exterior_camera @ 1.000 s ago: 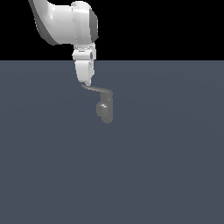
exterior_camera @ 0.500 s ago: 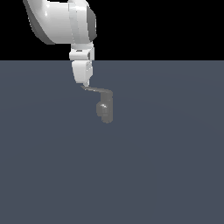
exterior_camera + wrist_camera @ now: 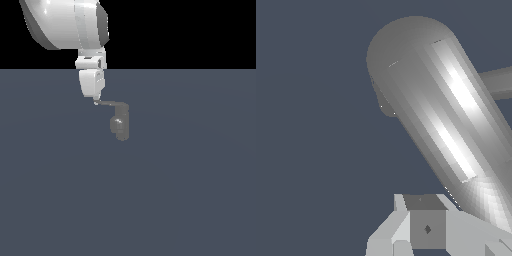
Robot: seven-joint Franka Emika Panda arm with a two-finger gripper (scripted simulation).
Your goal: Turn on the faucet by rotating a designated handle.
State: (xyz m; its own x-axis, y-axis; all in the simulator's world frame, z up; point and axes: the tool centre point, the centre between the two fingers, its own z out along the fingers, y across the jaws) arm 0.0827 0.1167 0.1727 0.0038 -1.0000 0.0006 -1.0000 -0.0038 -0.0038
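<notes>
Claw (image 3: 95, 101) farther left, at handle (image 3: 106, 104) tip.

Pretty flat, dim render, no shadows anywhere on the surface (image 3: 190, 200). Bright glare streaks run down the handle (image 3: 456, 115) up close. Edges look blocky, not blurry.

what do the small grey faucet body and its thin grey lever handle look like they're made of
The small grey blocky faucet body looks like dull cast metal: matte grey with only a faint sheen on its rounded bulge. The thin grey lever handle looks like brushed or satin metal; the wrist view shows bright streaks along it. Both are simulator renders, so the material is only apparent.
</notes>
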